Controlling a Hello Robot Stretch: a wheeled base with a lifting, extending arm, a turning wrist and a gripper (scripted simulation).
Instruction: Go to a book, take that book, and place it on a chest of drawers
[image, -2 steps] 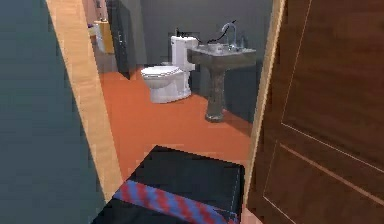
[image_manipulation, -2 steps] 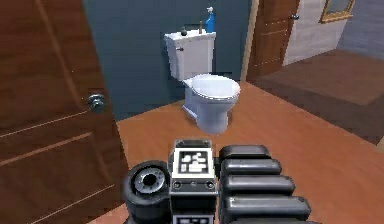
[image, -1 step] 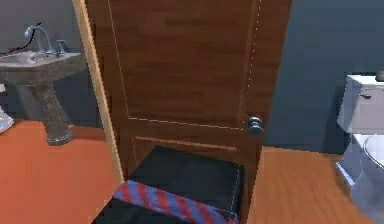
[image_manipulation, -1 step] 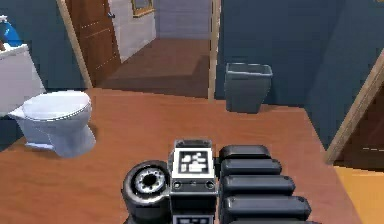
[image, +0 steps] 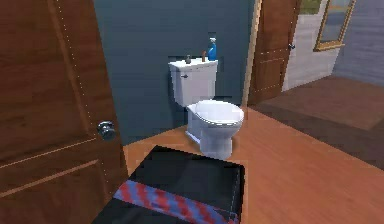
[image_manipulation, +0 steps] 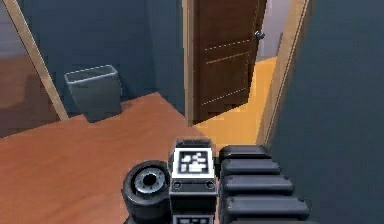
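A dark flat slab (image: 190, 180) with a red-and-blue stripe, my own base, sits at the forward view's bottom before the toilet (image: 210, 108), cut off so its long axis is unclear; of the gripper (image_manipulation: 150, 188) I cannot tell jaw state or load.

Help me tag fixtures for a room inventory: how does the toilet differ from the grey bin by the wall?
The toilet is white and rounded; the bin is grey and boxy. The toilet bears a blue bottle and a small dark thing on its tank; nothing stands on the bin. Both stand on wooden floor against a dark blue wall.
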